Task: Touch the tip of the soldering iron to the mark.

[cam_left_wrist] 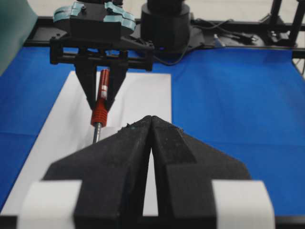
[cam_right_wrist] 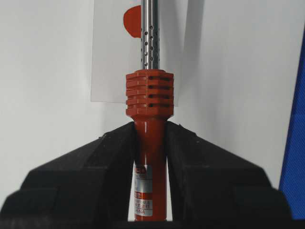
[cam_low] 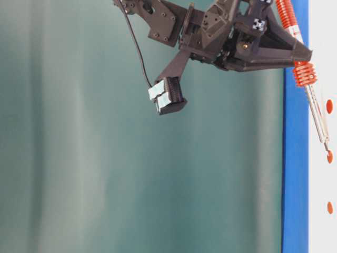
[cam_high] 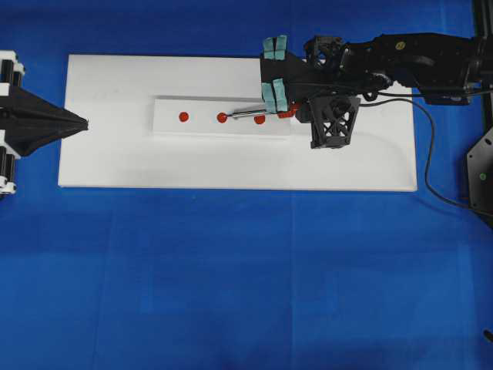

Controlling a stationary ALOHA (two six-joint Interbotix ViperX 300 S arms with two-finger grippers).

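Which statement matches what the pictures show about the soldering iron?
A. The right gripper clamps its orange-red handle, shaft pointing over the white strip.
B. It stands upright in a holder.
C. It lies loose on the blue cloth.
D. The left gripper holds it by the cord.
A: the right gripper has its jaws shut on the handle of the soldering iron, whose silver shaft reaches out over the white strip.

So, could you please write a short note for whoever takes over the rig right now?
Left gripper: shut, empty, at the white board's left edge.
Right gripper: shut on the soldering iron handle.
Iron: over the white strip, shaft passing the right-end dot, tip by the middle dot.
Done: iron gripped, over the strip.
To do: keep the tip on the mark, the middle dot.
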